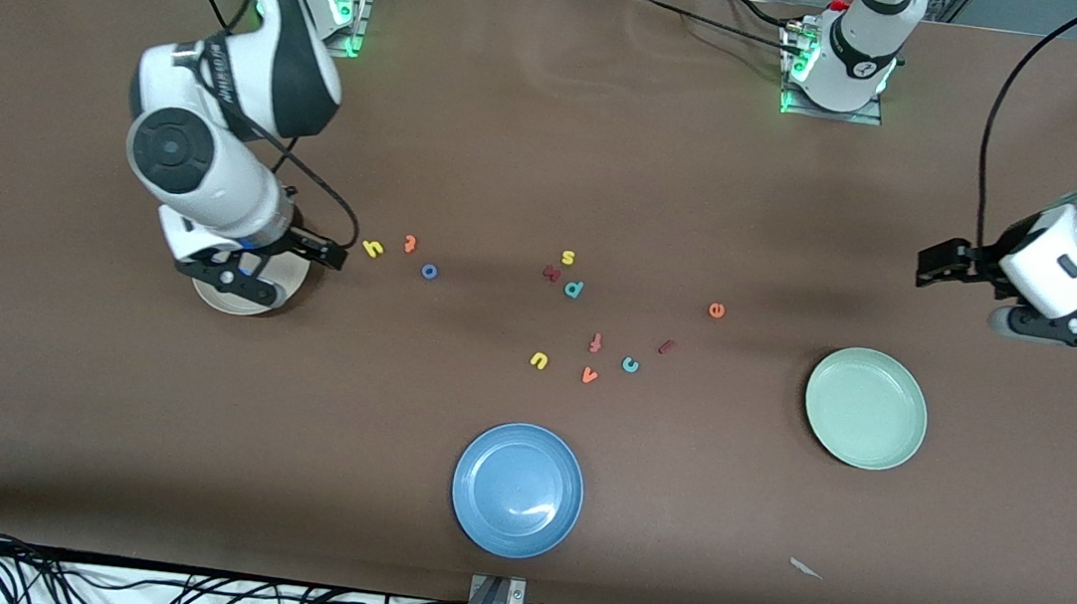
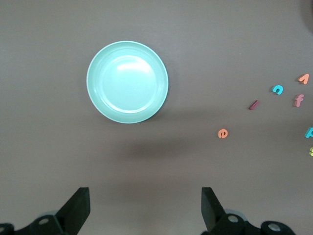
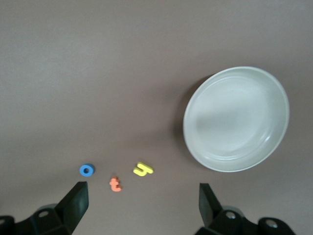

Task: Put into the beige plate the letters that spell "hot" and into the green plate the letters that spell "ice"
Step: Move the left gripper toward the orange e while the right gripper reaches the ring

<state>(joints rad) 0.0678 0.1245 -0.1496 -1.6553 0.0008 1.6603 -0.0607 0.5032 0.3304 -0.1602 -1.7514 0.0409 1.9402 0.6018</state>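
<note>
Both pairs of jaws stand wide apart and hold nothing: the right gripper (image 1: 245,283) hangs over the beige plate (image 1: 233,302), the left gripper (image 1: 1066,327) over bare table just past the green plate (image 1: 866,407) toward the left arm's end; three round shallow plates lie on the brown table (image 1: 555,144), and all three are bare inside; the blue plate (image 1: 518,489) lies nearest the front camera, the green plate farther back, and the beige plate, glossy and cream in the right wrist view, shows only as a rim under the right gripper; twelve small flat foam letters lie loose between the plates, none in any plate; nearest come a yellow u (image 1: 538,360), an orange v (image 1: 589,375) and the teal c (image 1: 630,364), then a reddish f (image 1: 595,343) and the dark red bar-like i (image 1: 666,346); the orange e (image 1: 716,310) lies apart toward the green plate; farther still sit a teal p (image 1: 574,289), a dark red letter (image 1: 552,272) too small to read and a yellow s (image 1: 568,257); beside the beige plate lie the yellow h (image 1: 372,248), the orange t (image 1: 410,244) and the blue ring-shaped o (image 1: 430,272), close together.
</note>
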